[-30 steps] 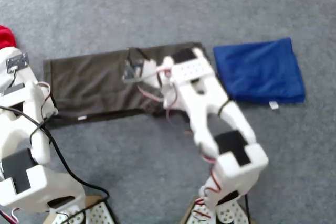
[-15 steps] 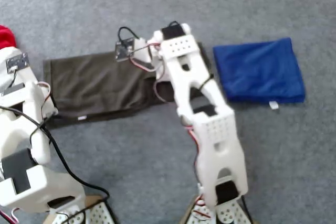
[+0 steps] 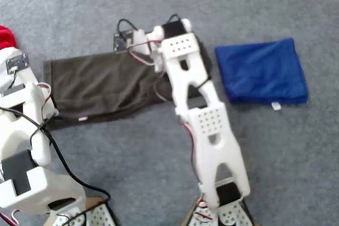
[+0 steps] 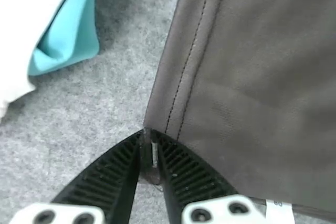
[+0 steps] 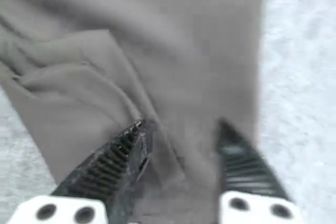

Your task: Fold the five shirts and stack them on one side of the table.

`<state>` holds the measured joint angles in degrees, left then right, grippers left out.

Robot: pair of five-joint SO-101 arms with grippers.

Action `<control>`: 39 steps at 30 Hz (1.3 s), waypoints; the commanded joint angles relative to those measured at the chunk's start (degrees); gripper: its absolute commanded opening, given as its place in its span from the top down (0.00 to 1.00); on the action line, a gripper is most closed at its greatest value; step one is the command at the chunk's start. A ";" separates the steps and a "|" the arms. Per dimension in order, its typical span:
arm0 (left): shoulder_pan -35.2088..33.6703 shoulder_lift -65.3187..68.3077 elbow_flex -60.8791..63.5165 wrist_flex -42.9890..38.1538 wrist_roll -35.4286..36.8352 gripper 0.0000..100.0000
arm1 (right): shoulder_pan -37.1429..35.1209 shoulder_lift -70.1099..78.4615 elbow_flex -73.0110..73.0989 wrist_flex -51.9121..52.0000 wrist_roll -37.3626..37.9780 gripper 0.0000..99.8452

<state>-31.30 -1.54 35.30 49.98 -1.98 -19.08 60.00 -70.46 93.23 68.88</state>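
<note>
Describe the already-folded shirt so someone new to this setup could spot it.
On the grey carpeted table, look to the right of the outstretched white arm. There lies a bright blue fabric shirt folded into a neat square; its neighbour, the dark brown-grey shirt, is a long flat strip.

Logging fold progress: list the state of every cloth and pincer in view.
brown shirt: spread in a long strip, rumpled at one end.
blue shirt: folded, lying flat apart from it.
teal cloth: bunched up.
left pincer: shut on the brown shirt's corner.
right pincer: open, straddling the brown shirt.
</note>
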 commanded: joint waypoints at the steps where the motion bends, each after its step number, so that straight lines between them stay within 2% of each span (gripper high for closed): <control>1: 0.13 -2.20 -0.04 -0.88 0.35 0.97 | 2.37 -0.22 -5.93 0.53 -3.25 0.72; 5: 0.13 -2.20 -0.04 -0.88 0.44 0.97 | 4.22 -0.22 -9.80 5.10 -4.66 0.82; 8: 0.13 -2.20 -0.04 -0.88 0.53 0.97 | 4.75 -0.31 -11.91 8.09 -6.77 0.99; 10: 0.13 -2.20 -0.04 -0.79 0.62 0.97 | 5.27 -0.40 -12.26 8.09 -10.20 0.96; 14: 0.13 -2.64 -0.04 -0.35 0.70 0.97 | 5.45 -2.68 -10.15 8.18 -19.43 0.99; 17: 0.31 -2.90 -2.68 3.96 0.79 0.97 | 5.54 -8.75 -3.74 8.18 -25.14 0.99; 21: 2.24 -4.13 -13.85 15.21 1.14 0.96 | 5.45 -20.44 11.91 8.00 -25.58 0.99; 25: 2.68 -3.60 -33.19 31.82 1.14 0.90 | 5.89 -29.14 24.48 8.00 -25.58 0.99; 28: 1.98 0.88 -44.88 39.65 1.14 0.86 | 6.51 -32.48 29.49 7.91 -25.76 0.99; 34: 0.22 20.40 -56.66 42.64 3.34 0.78 | 6.42 -35.65 34.42 7.91 -25.93 0.99; 39: -2.51 34.64 -70.37 47.82 2.55 0.77 | 6.42 -36.09 36.70 7.91 -25.93 0.99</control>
<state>-31.82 28.18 -25.54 95.60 0.66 -13.10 27.74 -34.33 100.88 43.65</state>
